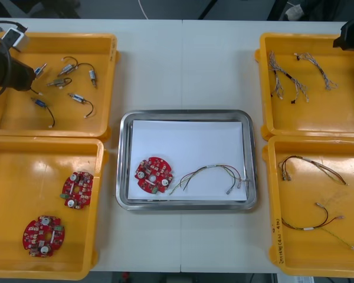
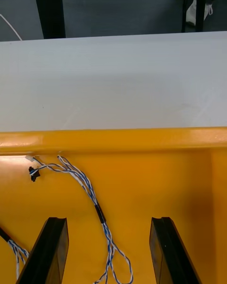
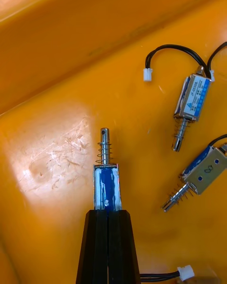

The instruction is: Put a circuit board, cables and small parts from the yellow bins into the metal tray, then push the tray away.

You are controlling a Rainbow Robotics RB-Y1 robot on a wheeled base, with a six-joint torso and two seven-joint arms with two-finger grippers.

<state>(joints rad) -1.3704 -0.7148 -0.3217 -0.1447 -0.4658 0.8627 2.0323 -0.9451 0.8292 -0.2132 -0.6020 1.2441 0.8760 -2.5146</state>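
The left claw is clenched on a small metal part in the yellow bin behind and left of the tray. The part's long axis runs straight on from the fingers. The right claw hangs released over a blue-white cable, behind and right of the tray.

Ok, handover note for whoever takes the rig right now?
Left gripper: shut on a small blue-and-silver metal part, at the far-left yellow bin.
Right gripper: open, above a twisted blue and white cable in the far-right yellow bin.
Done: round red circuit board and red and yellow cable lie in the white-lined metal tray.
Left to do: small part and twisted cable into the tray, then push it away.
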